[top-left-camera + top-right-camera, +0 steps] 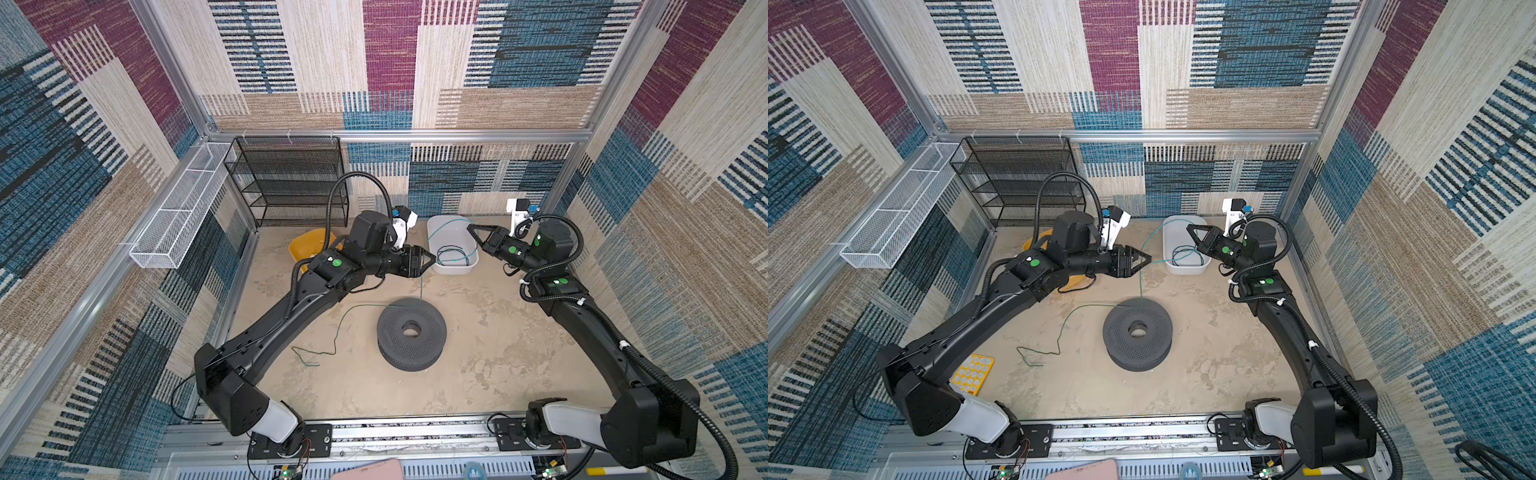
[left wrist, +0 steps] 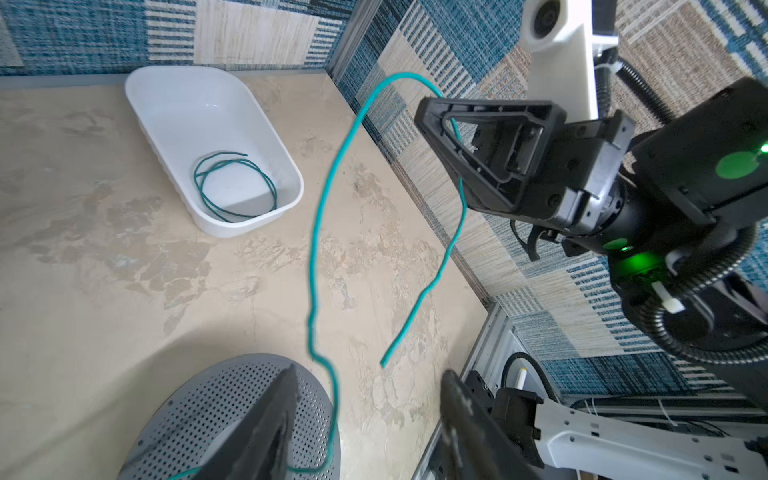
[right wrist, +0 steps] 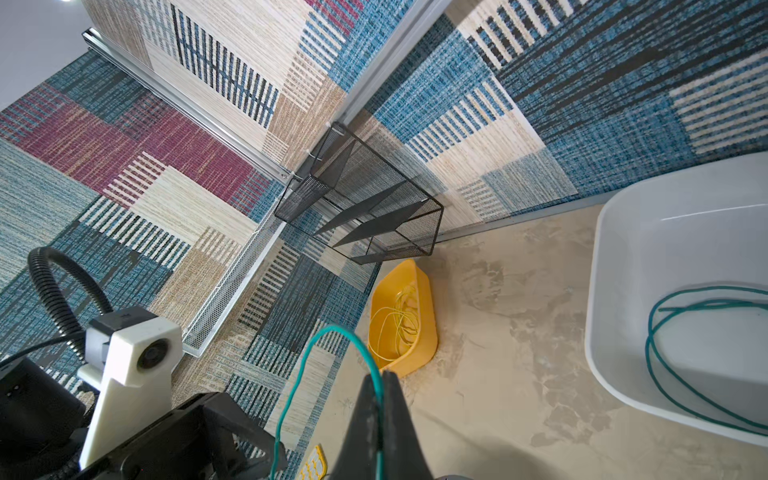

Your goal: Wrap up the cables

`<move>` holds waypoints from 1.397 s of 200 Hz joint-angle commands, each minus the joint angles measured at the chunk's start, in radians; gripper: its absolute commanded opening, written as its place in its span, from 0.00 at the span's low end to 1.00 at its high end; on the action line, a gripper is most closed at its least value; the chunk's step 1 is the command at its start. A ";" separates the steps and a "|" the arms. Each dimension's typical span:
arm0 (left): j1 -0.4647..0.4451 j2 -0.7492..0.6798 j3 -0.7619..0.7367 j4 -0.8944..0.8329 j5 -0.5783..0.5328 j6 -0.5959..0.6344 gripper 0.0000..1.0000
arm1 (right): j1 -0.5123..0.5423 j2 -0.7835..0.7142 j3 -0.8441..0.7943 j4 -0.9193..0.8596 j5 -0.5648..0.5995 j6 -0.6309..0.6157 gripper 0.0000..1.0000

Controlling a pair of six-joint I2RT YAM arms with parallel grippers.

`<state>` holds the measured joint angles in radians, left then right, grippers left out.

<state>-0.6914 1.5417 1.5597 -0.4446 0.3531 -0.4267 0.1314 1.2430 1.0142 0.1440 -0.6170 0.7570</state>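
Right gripper (image 3: 380,384): I have it clamped on the teal cable (image 2: 314,232). Left gripper (image 2: 370,372): jaws apart, the cable running between them down to the grey spool (image 1: 395,328) beneath. A second coil (image 3: 647,349) lies in the white tub (image 1: 453,269) under the right gripper.

Two pincers: left pincer (image 1: 432,260), right pincer (image 1: 470,227). Two teal cables: coiled cable (image 2: 232,185), long cable (image 2: 316,232). One white tub (image 1: 455,269), one yellow tub (image 3: 430,316), one grey spool (image 1: 390,332), one black rack (image 1: 286,183), one white basket (image 1: 178,216), one yellow tray (image 1: 973,374). Yellow wire (image 3: 399,320): seemingly one tangle, strands too fine to count.
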 commanded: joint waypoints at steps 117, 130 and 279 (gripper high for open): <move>0.035 0.042 -0.027 0.162 -0.057 0.029 0.58 | 0.002 -0.030 -0.023 0.019 -0.016 -0.009 0.00; 0.042 0.045 -0.032 0.173 -0.048 0.017 0.58 | 0.002 -0.032 -0.025 0.017 -0.016 -0.010 0.00; 0.059 0.069 -0.047 0.226 0.090 -0.022 0.10 | 0.001 -0.018 -0.035 0.034 -0.014 -0.002 0.00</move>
<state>-0.6323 1.6169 1.5188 -0.2653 0.4225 -0.4454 0.1333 1.2224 0.9825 0.1383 -0.6270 0.7509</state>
